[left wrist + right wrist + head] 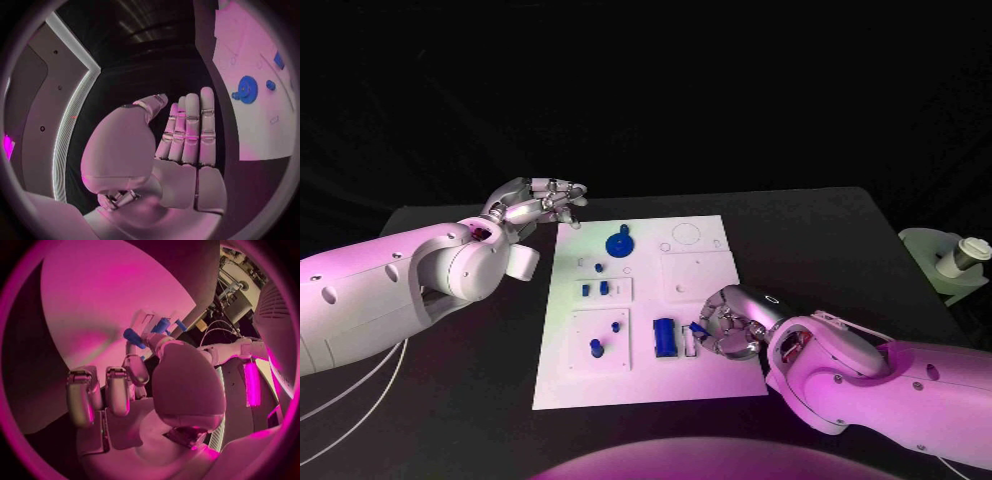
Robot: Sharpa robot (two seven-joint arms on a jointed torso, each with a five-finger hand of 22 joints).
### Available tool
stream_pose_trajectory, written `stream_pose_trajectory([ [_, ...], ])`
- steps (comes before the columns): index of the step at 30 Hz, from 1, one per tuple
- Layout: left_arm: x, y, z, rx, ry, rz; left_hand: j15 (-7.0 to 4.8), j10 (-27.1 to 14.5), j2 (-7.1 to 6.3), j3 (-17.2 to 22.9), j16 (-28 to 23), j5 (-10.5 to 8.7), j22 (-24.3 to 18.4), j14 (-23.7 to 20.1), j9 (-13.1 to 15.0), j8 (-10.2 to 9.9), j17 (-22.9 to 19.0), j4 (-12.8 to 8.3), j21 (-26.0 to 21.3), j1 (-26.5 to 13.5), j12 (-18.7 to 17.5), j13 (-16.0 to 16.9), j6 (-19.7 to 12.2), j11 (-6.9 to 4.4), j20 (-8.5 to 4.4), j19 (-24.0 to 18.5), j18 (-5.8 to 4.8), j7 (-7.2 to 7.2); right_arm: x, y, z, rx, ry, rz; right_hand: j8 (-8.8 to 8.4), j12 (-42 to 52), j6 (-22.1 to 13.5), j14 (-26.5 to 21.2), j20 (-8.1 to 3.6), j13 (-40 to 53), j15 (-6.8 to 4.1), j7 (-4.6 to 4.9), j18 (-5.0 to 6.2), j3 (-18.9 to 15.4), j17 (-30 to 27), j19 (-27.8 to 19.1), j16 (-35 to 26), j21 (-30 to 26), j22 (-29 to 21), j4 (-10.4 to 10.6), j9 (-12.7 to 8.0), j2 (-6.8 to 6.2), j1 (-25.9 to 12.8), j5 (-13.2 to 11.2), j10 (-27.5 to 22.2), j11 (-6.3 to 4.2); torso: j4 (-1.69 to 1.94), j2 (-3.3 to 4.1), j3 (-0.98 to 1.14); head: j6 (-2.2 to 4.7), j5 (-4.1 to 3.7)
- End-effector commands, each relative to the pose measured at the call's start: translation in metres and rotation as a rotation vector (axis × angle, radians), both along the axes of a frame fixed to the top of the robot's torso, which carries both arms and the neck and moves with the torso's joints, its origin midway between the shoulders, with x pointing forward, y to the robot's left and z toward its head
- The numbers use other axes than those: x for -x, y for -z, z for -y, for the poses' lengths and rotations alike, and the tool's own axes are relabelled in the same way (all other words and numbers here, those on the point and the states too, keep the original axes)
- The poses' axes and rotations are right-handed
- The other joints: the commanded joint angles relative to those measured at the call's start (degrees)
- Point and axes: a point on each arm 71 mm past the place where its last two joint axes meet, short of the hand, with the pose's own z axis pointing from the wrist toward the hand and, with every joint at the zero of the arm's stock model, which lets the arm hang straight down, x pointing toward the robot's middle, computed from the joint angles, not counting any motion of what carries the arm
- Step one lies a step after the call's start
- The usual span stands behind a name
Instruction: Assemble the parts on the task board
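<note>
The white task board [646, 375] lies in the middle of the black table. A blue gear [619, 243] sits near its far edge, also seen as the blue gear [247, 90] in the left wrist view. Small blue parts [594, 289] stand at mid-left, and a blue block [664, 337] lies near the front. My left hand [540, 204] hovers off the board's far left corner with straight fingers [190, 130] and holds nothing. My right hand [730, 322] is over the board's near right, fingertips at a small blue part [692, 328]. That small blue part [161, 325] is pinched.
A white stand with a small cup [952, 262] sits at the table's right edge. Thin white cables [358, 400] hang under my left arm. Bare black table surrounds the board on all sides.
</note>
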Motion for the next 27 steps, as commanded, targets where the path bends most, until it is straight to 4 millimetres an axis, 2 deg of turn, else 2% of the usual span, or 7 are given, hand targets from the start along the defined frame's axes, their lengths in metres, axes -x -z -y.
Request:
stream_pose_trajectory([
  [1,0.0007,-0.0011,0.0022,0.013,0.015,0.002,0.11,-0.30,0.16,0.17,0.17,0.29,-0.05,-0.32,-0.09,-0.21,-0.09,0.26,-0.19,0.27,0.34,0.08,-0.26,-0.02,0.10,0.29,0.73,-0.05,0.0017,0.0075,-0.0018,0.003,-0.003,-0.082,0.23,0.21,0.73,4.63,-0.54,0.14,0.03,-0.50,-0.81,-0.49,7.53,5.99,0.37,0.22,15.07,0.63,0.06,0.06,-0.75,0.55,0.40,-0.16,-0.04,-0.03,0.04,-0.14,0.10],
  [5,0.0008,-0.0011,0.0022,0.013,0.017,0.001,0.11,-0.30,0.16,0.17,0.17,0.29,-0.05,-0.32,-0.09,-0.21,-0.09,0.26,-0.19,0.27,0.34,0.08,-0.26,-0.02,0.10,0.29,0.73,-0.05,0.0012,0.0101,-0.0033,0.008,0.001,-0.095,0.25,0.62,0.89,4.66,-0.55,0.44,0.02,-0.50,-0.82,-0.96,7.65,6.00,0.42,0.25,15.08,1.05,0.07,0.27,-1.96,0.50,0.56,-0.16,-0.15,-0.06,0.00,-0.15,0.17],
  [9,0.0009,-0.0011,0.0029,0.014,0.019,0.001,0.11,-0.30,0.16,0.17,0.17,0.29,-0.05,-0.32,-0.09,-0.21,-0.09,0.26,-0.19,0.27,0.34,0.08,-0.26,-0.02,0.10,0.29,0.73,-0.05,0.0002,0.0108,-0.0059,0.004,0.009,-0.091,0.33,1.28,1.17,4.67,-0.58,0.90,-0.03,-0.61,-0.82,-1.52,7.73,6.00,0.45,0.25,15.08,1.34,0.09,0.65,-3.19,-0.88,0.83,-0.24,-0.04,-0.01,0.03,-0.19,0.05],
  [17,0.0011,-0.0010,0.0024,0.014,0.021,-0.001,0.11,-0.30,0.16,0.17,0.17,0.29,-0.05,-0.32,-0.09,-0.21,-0.09,0.26,-0.19,0.27,0.34,0.08,-0.26,-0.02,0.10,0.29,0.73,-0.05,-0.0010,0.0109,-0.0087,0.003,0.014,-0.079,0.42,1.98,1.48,4.69,-0.64,1.37,-0.09,-0.70,-0.82,-1.80,7.81,6.00,0.48,0.25,15.08,1.53,0.09,1.21,-4.14,-1.79,1.12,-0.31,-0.01,0.03,0.01,-0.22,0.12],
  [22,0.0012,-0.0010,0.0021,0.014,0.022,-0.003,0.12,-0.37,0.18,0.17,0.23,0.28,-0.09,-0.33,-0.10,-0.21,-0.13,0.31,-0.27,0.35,0.39,0.09,-0.28,0.01,0.10,0.38,0.73,-0.02,-0.0008,0.0112,-0.0101,0.008,0.006,-0.081,0.32,2.45,1.82,4.72,-0.65,1.80,-0.08,-0.68,-0.82,-3.10,7.97,6.00,0.53,0.25,15.08,1.78,-0.09,1.75,-7.43,-5.33,1.34,-0.28,-0.04,-0.03,-0.02,-0.23,0.18],
  [27,0.0013,-0.0009,0.0021,0.014,0.023,-0.005,0.12,-0.37,0.18,0.17,0.23,0.28,-0.09,-0.33,-0.10,-0.21,-0.13,0.31,-0.27,0.35,0.39,0.09,-0.28,0.01,0.10,0.38,0.73,-0.02,-0.0005,0.0116,-0.0110,0.016,-0.002,-0.084,0.30,2.71,1.99,4.74,-0.65,2.01,-0.10,-0.72,-0.82,-3.63,8.05,6.00,0.56,0.25,15.08,1.77,-0.19,1.83,-8.60,-6.78,1.44,-0.30,-0.05,-0.05,0.00,-0.29,0.25],
])
